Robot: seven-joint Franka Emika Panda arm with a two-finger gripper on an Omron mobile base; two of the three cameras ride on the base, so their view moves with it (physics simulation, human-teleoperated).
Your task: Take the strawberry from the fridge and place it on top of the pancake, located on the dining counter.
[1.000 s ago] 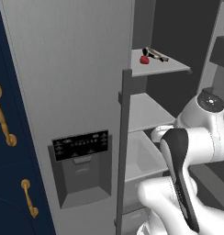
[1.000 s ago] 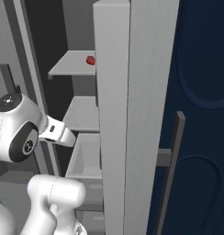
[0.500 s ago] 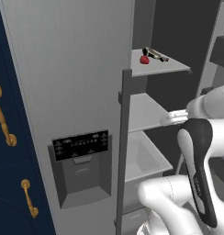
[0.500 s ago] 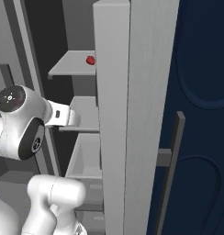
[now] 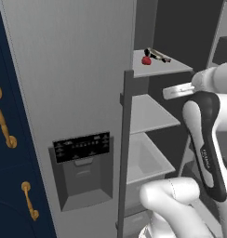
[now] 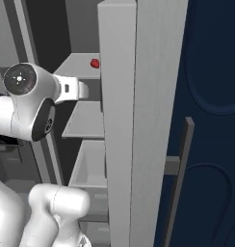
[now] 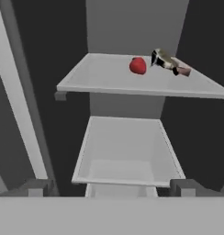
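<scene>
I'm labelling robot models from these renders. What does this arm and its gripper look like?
The arm has glossy white rounded links with dark grey-black joint sections; one dark strip carries small, unreadable white lettering. A round dark-grey cap with tiny marks closes one joint. The gripper shows two small, blocky grey finger tips. No cables visible.

Strawberry (image 7: 137, 65) small, red, resting on upper shelf of open fridge (image 5: 64, 69); apparently untouched.

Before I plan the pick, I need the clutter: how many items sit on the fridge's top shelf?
2: the strawberry mid-shelf, and a dark thin item just beside it. Nothing more hides behind the door.
</scene>
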